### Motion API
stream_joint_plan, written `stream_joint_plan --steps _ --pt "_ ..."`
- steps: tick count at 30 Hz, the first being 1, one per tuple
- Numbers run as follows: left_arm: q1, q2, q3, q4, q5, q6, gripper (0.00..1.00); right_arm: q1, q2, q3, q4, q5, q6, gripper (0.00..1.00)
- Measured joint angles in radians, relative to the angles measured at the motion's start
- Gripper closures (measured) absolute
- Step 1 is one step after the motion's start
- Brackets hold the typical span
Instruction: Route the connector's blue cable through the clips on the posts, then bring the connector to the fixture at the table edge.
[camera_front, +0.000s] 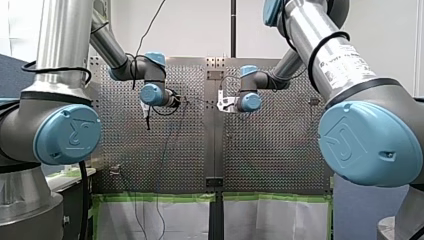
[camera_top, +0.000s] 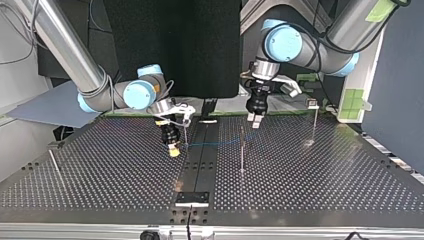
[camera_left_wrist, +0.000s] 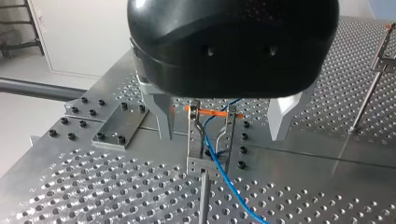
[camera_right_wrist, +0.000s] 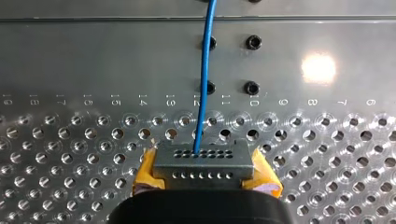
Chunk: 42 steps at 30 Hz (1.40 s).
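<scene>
Right now my right end effector (camera_right_wrist: 202, 173) is clamped on the connector (camera_right_wrist: 201, 158), a small grey rectangular block with two rows of tiny round holes. My yellow pads (camera_right_wrist: 148, 171) pinch it at both ends. From its far face the blue cable (camera_right_wrist: 204, 79), thin and smooth, runs straight ahead of me over the bench (camera_right_wrist: 327, 51). The bench is brushed metal, with a plain strip carrying black screw heads beside a grid of countersunk holes.

My left end effector (camera_left_wrist: 222, 133) is spread apart and grips nothing: two blunt metal fingers (camera_left_wrist: 162, 114) under a glossy black housing. Between them stands a clip (camera_left_wrist: 192, 140), a narrow metal frame with an orange bar across its top, on a slim steel post (camera_left_wrist: 204, 200). The cable passes down through it.

In the top view the connector hangs at about eleven o'clock from the fixture (camera_top: 192, 198), a dark flat plate at the bench's six o'clock edge, well apart from it. The cable stretches toward three o'clock to the post, and my left end effector sits at one o'clock of that post.
</scene>
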Motion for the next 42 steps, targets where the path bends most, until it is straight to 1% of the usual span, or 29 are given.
stream_joint_plan --steps 10,13,16,19,22,23,27,30,35,42 --pt "-0.001 0.0 0.0 0.0 -0.004 0.004 0.0 -0.004 0.001 0.0 0.0 0.001 -0.003 1.0" --pt "-0.007 0.0 0.0 -0.008 -0.01 0.018 0.0 -0.007 0.001 0.0 0.0 0.002 -0.003 1.0" --pt "-0.025 0.0 0.003 -0.015 -0.029 0.041 0.0 -0.011 0.001 0.0 0.005 0.011 -0.007 1.0" --pt "-0.05 -0.001 0.018 -0.007 -0.054 0.056 0.0 -0.017 0.002 0.0 0.017 0.035 -0.022 1.0" --pt "-0.076 -0.009 0.042 -0.004 -0.081 0.062 0.0 -0.021 0.003 0.001 0.031 0.056 -0.045 1.0" --pt "-0.087 -0.015 0.052 -0.006 -0.092 0.063 0.0 -0.022 0.003 0.001 0.034 0.062 -0.056 1.0" --pt "-0.119 -0.042 0.084 -0.025 -0.124 0.07 0.0 -0.024 0.004 0.001 0.04 0.071 -0.079 1.0" --pt "-0.146 -0.068 0.111 -0.047 -0.151 0.075 0.0 -0.025 0.005 0.0 0.041 0.072 -0.086 1.0" --pt "-0.193 -0.114 0.158 -0.064 -0.198 0.072 0.0 -0.028 0.006 0.0 0.042 0.072 -0.095 1.0" --pt "-0.254 -0.131 0.219 -0.087 -0.259 0.078 0.0 -0.031 0.008 0.0 0.04 0.071 -0.105 1.0"
